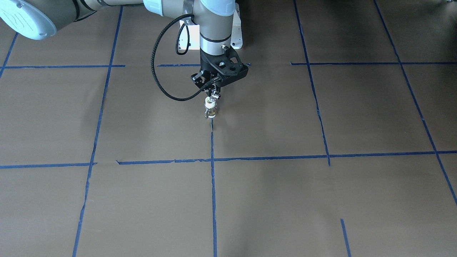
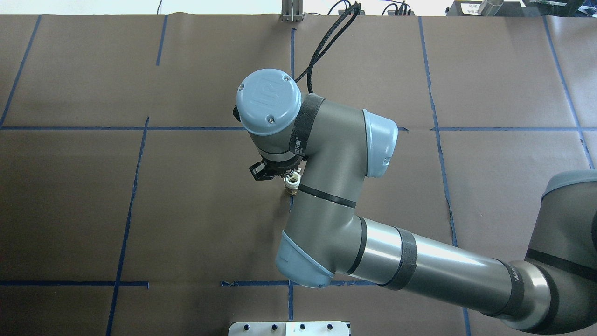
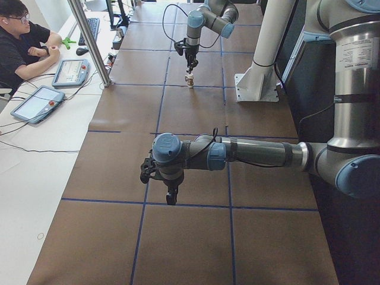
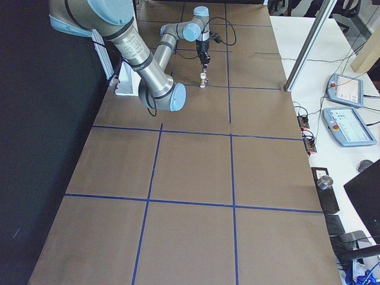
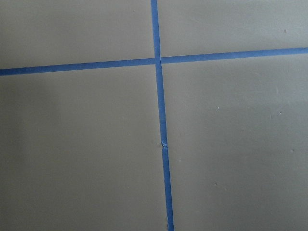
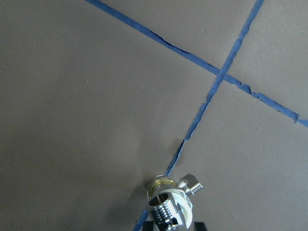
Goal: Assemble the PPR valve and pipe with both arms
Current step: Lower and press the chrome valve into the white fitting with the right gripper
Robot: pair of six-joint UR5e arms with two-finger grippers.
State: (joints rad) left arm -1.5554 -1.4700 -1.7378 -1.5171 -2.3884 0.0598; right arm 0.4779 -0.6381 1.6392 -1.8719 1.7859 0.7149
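While the right gripper (image 1: 213,95) is clamping its fingers (image 1: 217,95) on the pipe (image 6: 168,211) directly over the upright PPR valve (image 1: 210,109) on the tabletop (image 1: 321,200), insertion is apparently starting, demanding straight lowering, and I cannot tell how the left gripper (image 3: 171,195) is standing.

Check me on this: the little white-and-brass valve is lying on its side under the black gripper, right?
Not quite. The PPR valve is not lying on its side: it stands upright, on end, under the right gripper, which holds the pipe just over its top. The exterior front-facing view shows this.
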